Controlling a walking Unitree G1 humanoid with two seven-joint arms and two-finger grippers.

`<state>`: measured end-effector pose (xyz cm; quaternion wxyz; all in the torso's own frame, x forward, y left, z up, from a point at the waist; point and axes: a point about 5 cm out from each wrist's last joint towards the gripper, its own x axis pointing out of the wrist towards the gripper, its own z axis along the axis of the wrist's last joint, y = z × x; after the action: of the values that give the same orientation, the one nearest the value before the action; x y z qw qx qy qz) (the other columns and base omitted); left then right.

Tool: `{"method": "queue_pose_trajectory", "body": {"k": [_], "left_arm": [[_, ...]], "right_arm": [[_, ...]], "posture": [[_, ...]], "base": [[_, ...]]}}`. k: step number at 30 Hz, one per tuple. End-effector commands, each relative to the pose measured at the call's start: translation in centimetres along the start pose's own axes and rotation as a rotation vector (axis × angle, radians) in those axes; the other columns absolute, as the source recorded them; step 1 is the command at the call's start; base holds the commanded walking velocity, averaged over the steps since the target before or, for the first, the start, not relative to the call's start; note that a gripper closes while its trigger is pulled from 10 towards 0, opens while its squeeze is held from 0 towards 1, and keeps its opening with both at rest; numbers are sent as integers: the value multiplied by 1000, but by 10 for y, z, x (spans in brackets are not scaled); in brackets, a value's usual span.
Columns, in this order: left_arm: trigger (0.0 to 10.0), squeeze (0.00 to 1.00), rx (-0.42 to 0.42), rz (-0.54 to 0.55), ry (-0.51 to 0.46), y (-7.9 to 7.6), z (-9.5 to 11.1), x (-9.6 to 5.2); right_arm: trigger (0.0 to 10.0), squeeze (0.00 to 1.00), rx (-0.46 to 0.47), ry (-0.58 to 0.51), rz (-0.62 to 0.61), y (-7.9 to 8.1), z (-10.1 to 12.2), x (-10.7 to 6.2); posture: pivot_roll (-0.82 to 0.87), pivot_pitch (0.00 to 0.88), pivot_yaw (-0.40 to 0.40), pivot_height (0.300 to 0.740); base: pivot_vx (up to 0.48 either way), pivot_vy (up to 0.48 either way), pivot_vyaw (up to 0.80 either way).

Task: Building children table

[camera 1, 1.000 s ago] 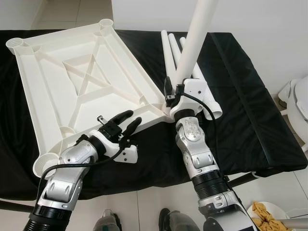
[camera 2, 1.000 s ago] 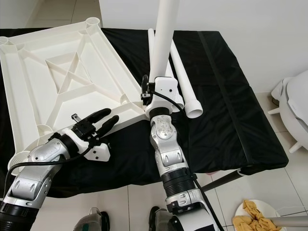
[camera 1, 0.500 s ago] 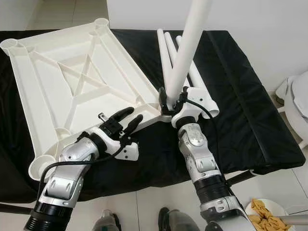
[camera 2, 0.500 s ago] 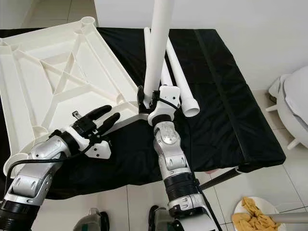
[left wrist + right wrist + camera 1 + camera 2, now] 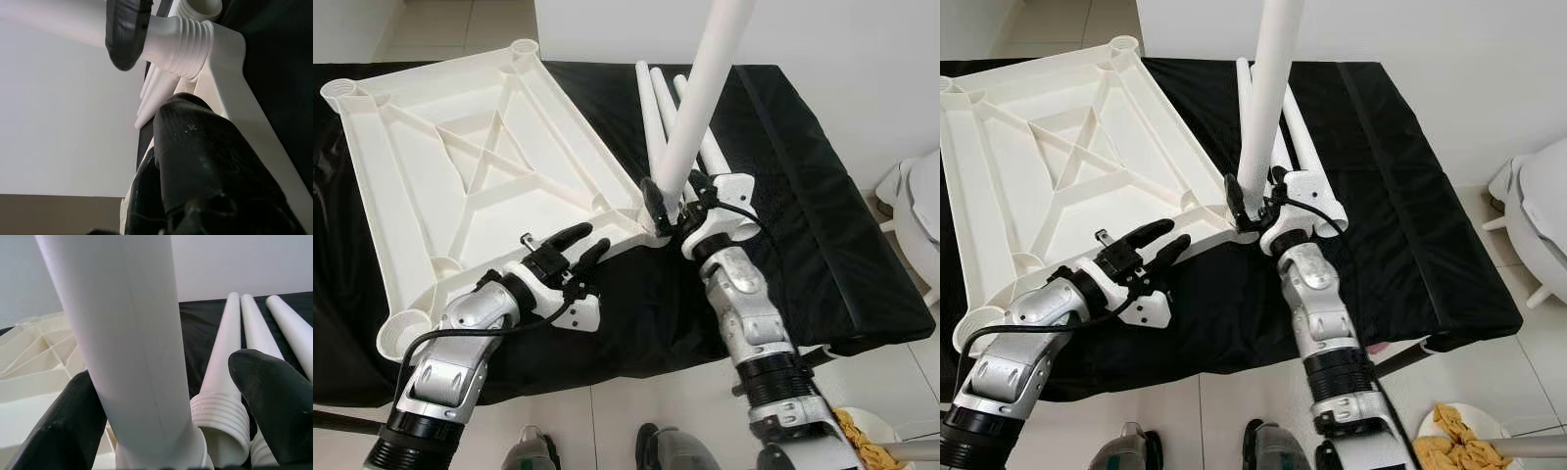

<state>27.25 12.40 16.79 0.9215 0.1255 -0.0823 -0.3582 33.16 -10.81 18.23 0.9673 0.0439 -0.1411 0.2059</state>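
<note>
Step in hand: seating a leg (image 5: 700, 93) into the near corner socket (image 5: 651, 223) of the upside-down top (image 5: 460, 166). Right gripper (image 5: 674, 204) has fingers each side of the leg's lower end, leg stands near upright w/ a slight tilt, threaded end at the socket. Can't tell if the fingers actually clamp it; in the right wrist view one finger (image 5: 63, 428) touches the leg, the other (image 5: 274, 399) sits off it.

Left gripper (image 5: 576, 250) fingers apart, lying on the top's near rim, just beside that socket, prob. steadying the top.

To do it well: bring leg square to the socket before turning, else threads likely cross; keep left pressing down so the top doesn't spin or slide on the cloth; regrip in short turns, low on the leg.

Three spare legs (image 5: 658, 98) lie side by side behind the right gripper, threaded ends toward robot.

Bench w/ black cloth (image 5: 813, 196), top lies at an angle over its left part. White wall behind, tiled floor (image 5: 607, 421). White object (image 5: 922, 206) at far right, plate w/ yellowish bits (image 5: 1459, 436) on floor near right.
</note>
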Motion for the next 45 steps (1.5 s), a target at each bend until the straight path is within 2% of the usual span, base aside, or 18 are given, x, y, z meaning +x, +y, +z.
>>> {"method": "queue_pose_trajectory", "body": {"k": [1, 2, 5, 15, 27, 33, 34, 35, 36, 40, 41, 43, 44, 45], "left_arm": [[10000, 0, -8, -107, 13, -8, -3, -1], [10000, 0, 0, -115, 16, -7, -3, -1], [10000, 0, 3, -121, 15, -7, -3, 0], [10000, 0, 1, -132, 7, -8, 1, 2], [10000, 0, 1, -139, 3, -10, 3, 4], [10000, 0, 0, -143, -1, -10, 4, 6], [10000, 0, -1, -143, -2, -10, 4, 6], [10000, 0, -1, -143, -2, -10, 4, 6], [10000, 0, -1, -143, -3, -11, 5, 6], [10000, 0, -1, -143, -3, -11, 5, 6], [10000, 0, 0, -143, -4, -11, 5, 6], [10000, 0, 0, -143, -5, -11, 5, 6], [10000, 0, 0, -142, -5, -12, 6, 6], [10000, 0, 0, -142, -5, -12, 6, 6]], "right_arm": [[10000, 0, 7, 4, 37, -6, 2, -3], [10000, 0, -16, 31, 94, -13, 1, -5], [10000, 0, -33, 58, 143, -19, -1, -7], [10000, 0, -13, 120, 249, -38, -8, -5], [10000, 0, -3, 146, 306, -40, -15, 5], [10000, 0, -10, 147, 384, -34, -14, 19], [8118, 0, -12, 147, 393, -33, -14, 20], [8118, 0, -12, 147, 393, -33, -14, 20], [4784, 0, -16, 143, 404, -32, -13, 23], [4824, 0, -17, 137, 415, -32, -11, 26], [4118, 0, -16, 135, 423, -31, -11, 27], [4000, 0, -16, 135, 430, -30, -11, 27], [3098, 0, -16, 135, 438, -30, -11, 28], [3098, 0, -16, 135, 438, -30, -11, 28]], "posture": [[14, 125, -25, 740], [15, 128, -20, 740], [16, 132, -19, 740], [24, 137, -15, 740], [33, 133, -8, 740], [36, 127, -9, 740], [36, 127, -9, 740], [36, 127, -9, 740], [41, 124, -13, 740], [45, 122, -16, 740], [46, 122, -17, 740], [50, 122, -21, 740], [50, 122, -22, 740], [50, 122, -22, 740]], "base": [[0, 0, 0], [0, 0, 0], [0, 0, 0], [0, 0, 0], [0, 0, 0], [0, 0, 0], [0, 0, 0], [0, 0, 0], [0, 0, 0], [0, 0, 0], [0, 0, 0], [0, 0, 0], [0, 0, 0], [0, 0, 0]]}}
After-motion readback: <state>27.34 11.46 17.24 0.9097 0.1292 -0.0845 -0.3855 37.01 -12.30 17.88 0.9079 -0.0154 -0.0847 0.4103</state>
